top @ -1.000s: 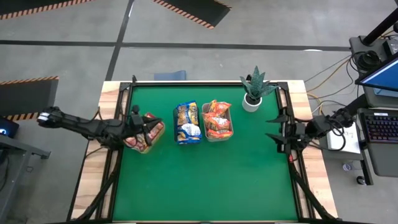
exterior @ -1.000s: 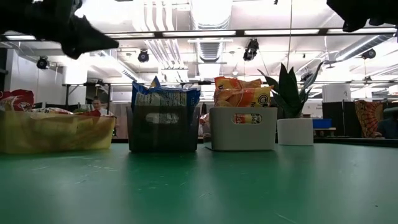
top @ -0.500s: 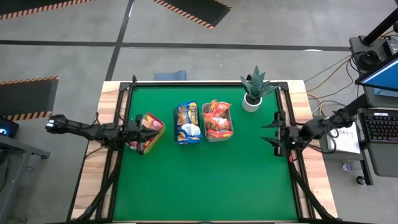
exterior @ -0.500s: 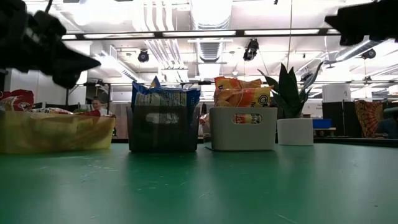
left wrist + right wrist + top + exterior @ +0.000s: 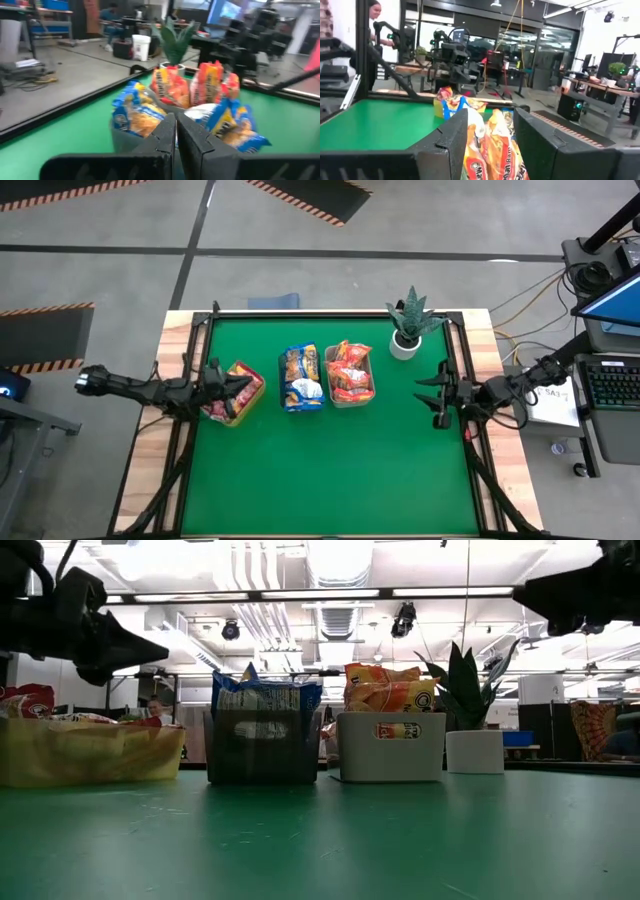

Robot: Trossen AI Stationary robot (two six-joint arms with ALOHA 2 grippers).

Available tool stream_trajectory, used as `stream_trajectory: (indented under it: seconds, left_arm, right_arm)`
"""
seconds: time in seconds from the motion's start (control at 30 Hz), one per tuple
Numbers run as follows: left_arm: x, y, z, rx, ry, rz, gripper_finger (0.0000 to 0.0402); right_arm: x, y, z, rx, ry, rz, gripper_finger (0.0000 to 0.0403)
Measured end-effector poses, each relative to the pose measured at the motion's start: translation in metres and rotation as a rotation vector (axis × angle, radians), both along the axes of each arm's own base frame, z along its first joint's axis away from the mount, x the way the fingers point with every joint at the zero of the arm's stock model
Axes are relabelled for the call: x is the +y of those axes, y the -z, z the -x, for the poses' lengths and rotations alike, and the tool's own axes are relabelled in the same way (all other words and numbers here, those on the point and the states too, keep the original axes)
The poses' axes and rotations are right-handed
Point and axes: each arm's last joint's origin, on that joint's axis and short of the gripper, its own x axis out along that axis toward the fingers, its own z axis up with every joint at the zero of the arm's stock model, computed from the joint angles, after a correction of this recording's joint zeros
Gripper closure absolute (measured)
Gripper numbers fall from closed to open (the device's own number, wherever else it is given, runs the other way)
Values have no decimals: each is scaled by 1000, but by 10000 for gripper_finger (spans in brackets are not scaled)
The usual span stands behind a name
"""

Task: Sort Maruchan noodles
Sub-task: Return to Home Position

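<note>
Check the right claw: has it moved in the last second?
Yes. In the high view the right claw has slid inward over the green mat, closer to the gray bin.

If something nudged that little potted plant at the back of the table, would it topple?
Possibly. The potted plant has leaves taller than its small white pot, so a high nudge might tip it. A low push would more likely slide it, since the pot sits flat on the green table.

The tabletop (image 5: 330, 470) has a matt green covering, faintly scuffed, with bare wood edging (image 5: 140, 480). The noodle packets (image 5: 350, 375) are glossy, crinkled plastic film. Grey bin (image 5: 390, 755): smooth satin plastic. Yellow bin (image 5: 90, 755): translucent plastic. Plant pot (image 5: 474, 752): smooth, white.
</note>
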Motion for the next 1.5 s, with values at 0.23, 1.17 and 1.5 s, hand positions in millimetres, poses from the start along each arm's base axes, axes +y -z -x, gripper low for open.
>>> stream_trajectory:
  seconds: [0.23, 1.17, 1.5]
  left_arm:
    - [0, 1, -1, 10, -10, -3, 402]
    - [0, 2, -2, 25, -9, -6, 402]
    - [0, 2, -2, 24, -9, -5, 402]
  right_arm:
    - [-6, 6, 0, 73, 228, 8, 278]
    - [-15, 12, -2, 42, 335, -42, 280]
    - [-27, 10, -8, 22, 37, 87, 269]
